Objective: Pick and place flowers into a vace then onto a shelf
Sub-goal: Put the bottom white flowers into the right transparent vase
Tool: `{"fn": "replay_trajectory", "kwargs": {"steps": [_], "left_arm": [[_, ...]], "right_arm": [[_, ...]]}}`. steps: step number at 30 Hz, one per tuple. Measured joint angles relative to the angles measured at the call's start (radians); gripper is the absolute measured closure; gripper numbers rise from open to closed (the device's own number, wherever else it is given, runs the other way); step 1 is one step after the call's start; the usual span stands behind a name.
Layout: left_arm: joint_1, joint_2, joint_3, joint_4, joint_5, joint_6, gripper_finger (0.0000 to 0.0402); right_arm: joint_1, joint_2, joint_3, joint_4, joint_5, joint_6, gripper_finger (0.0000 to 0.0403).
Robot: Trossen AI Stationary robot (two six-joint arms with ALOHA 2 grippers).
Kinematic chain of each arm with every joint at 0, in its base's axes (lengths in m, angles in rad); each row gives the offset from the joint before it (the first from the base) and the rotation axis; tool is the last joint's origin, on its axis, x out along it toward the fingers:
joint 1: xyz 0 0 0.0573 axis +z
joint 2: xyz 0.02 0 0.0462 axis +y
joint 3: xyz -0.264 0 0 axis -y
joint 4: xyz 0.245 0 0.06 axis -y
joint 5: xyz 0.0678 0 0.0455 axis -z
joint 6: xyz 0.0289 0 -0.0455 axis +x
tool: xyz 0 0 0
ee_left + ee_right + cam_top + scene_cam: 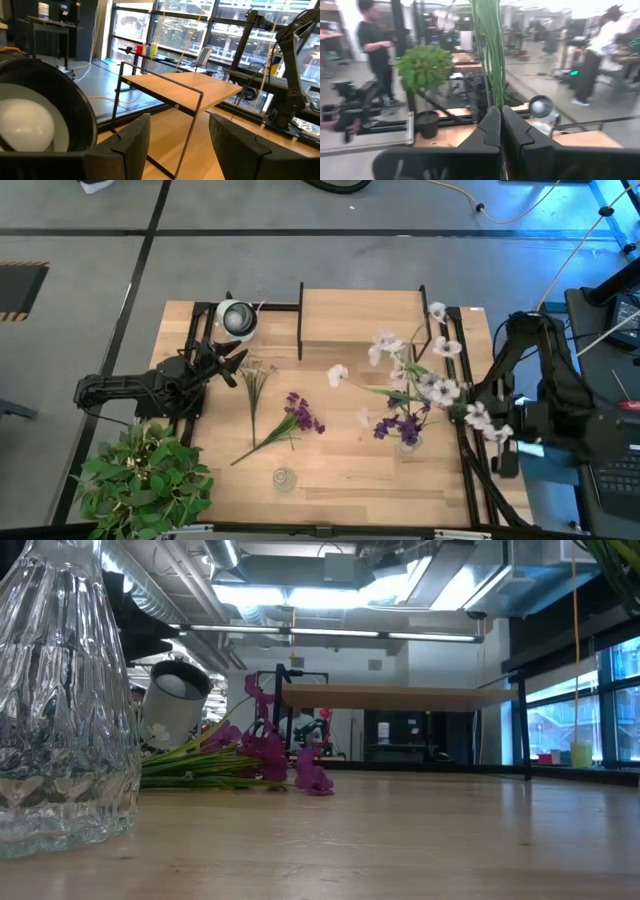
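My right gripper [470, 416] is at the table's right side, shut on a bunch of flowers [425, 385] with white blossoms, held high. Purple blossoms [398, 426] show just below the bunch; whether they belong to it I cannot tell. More flowers lie flat on the table: a white-blossomed stem [255, 385] and a purple bunch [300, 416] [262, 752]. A clear glass vase [285, 478] [60, 700] stands near the front edge. The shelf [360, 315] [185, 87] stands at the far middle. My left gripper [230, 365] [180, 130] waits open at the left, facing the shelf. My right gripper pinches the green stems [496, 95] between its two shut fingers [487, 127]. The fingers lie level, come from the table's right side and cross the stems. The stems stand upright above the fingers, clear of the table. Their lower ends are hidden behind the fingers.
A round lamp head [237, 318] [30, 120] sits beside my left gripper at the far left. A bushy potted plant [145, 480] [424, 67] fills the near left corner. People [372, 45] stand in the room beyond the table's left side.
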Motion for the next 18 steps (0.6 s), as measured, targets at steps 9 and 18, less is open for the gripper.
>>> {"fn": "replay_trajectory", "kwargs": {"steps": [9, 18], "left_arm": [[0.000, 0.000, 0.000, 0.000, -0.025, 0.000, 0.0206], [0.000, 0.000, 0.000, 0.000, -0.031, 0.000, 0.0206]], "right_arm": [[0.047, -0.168, 0.001, -0.391, -0.026, 0.219, 0.0402], [0.114, -0.301, 0.001, -0.709, -0.102, 0.533, 0.0402]]}}
